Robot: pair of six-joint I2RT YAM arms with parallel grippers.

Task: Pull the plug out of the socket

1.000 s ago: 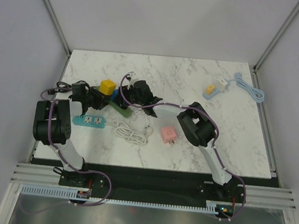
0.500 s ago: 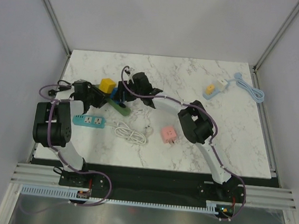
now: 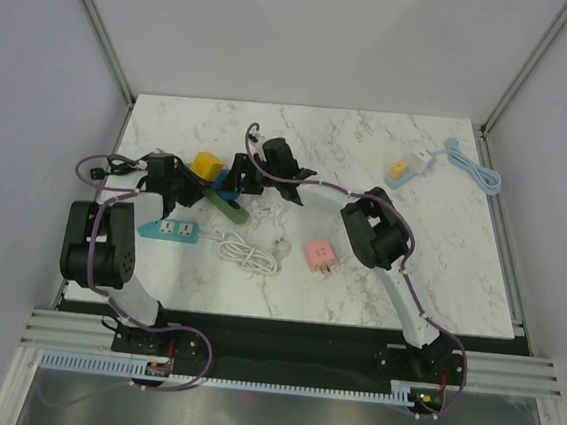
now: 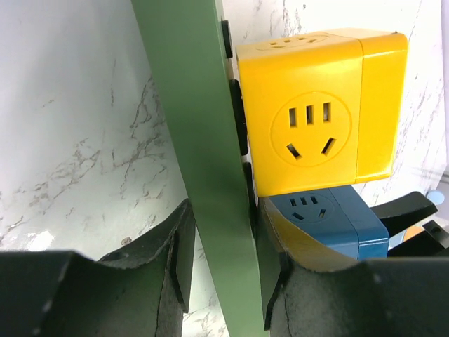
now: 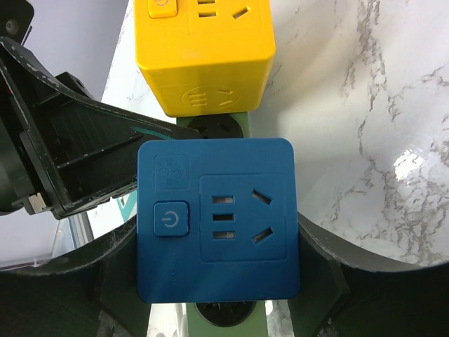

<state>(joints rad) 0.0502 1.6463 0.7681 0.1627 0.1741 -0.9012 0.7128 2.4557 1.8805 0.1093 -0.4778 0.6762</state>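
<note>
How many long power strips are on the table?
2. The green power strip lies left of centre, carrying the yellow cube adapter and blue cube adapter; the teal power strip lies below-left in the top view.

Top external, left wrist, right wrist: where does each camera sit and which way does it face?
Top external: above, behind the arms, facing down on the marble table; both arms show.
Left wrist: on the left arm, facing the green power strip clamped in the left gripper; both fingers show.
Right wrist: on the right arm, facing the blue cube adapter in the right gripper; fingers flank it.
Both wrist views share the yellow cube adapter.
</note>
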